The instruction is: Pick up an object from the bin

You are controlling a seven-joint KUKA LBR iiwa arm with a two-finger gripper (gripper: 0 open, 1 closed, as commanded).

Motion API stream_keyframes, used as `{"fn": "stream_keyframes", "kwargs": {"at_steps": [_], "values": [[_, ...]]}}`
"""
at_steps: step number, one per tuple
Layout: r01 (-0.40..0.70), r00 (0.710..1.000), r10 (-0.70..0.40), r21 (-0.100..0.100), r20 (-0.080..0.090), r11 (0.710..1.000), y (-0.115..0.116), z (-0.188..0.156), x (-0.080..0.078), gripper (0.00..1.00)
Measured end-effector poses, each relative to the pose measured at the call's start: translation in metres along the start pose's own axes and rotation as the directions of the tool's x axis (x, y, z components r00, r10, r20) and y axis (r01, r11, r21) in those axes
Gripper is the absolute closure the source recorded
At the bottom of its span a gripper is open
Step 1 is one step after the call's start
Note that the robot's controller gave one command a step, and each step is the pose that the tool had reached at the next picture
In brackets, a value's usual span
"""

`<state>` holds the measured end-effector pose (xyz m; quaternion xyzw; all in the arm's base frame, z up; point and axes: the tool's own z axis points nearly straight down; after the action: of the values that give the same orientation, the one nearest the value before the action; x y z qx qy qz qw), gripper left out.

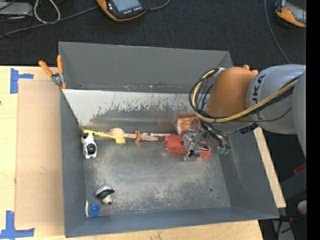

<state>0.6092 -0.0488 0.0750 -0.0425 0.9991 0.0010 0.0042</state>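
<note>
Camera view, left to right: a black-and-white toy (pixel 89 147) sits by the left wall, then a yellow stick (pixel 102 134), then a red block (pixel 173 144) mid-bin, with my jaws down at its right end. Whether they are released or clenched I cannot tell. I judge I should centre over the red block before squeezing.

Dark floor (pixel 200 24), loose cables (pixel 44 8)

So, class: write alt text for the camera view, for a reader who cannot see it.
The robot's gripper is down over the right end of a red object near the back of the grey bin. A black-and-white toy and a blue cap lie along the bin's left side.
</note>
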Motion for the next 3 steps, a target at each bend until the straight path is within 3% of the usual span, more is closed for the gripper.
{"fn": "stream_keyframes", "kwargs": {"at_steps": [2, 3], "values": [[0.032, 0.999, -0.032, -0.005, 0.003, 0.999, -0.007, 0.000, -0.006, 1.00], [0.053, 0.999, -0.053, -0.006, -0.004, 0.999, -0.018, -0.018, 0.041, 1.00]]}}
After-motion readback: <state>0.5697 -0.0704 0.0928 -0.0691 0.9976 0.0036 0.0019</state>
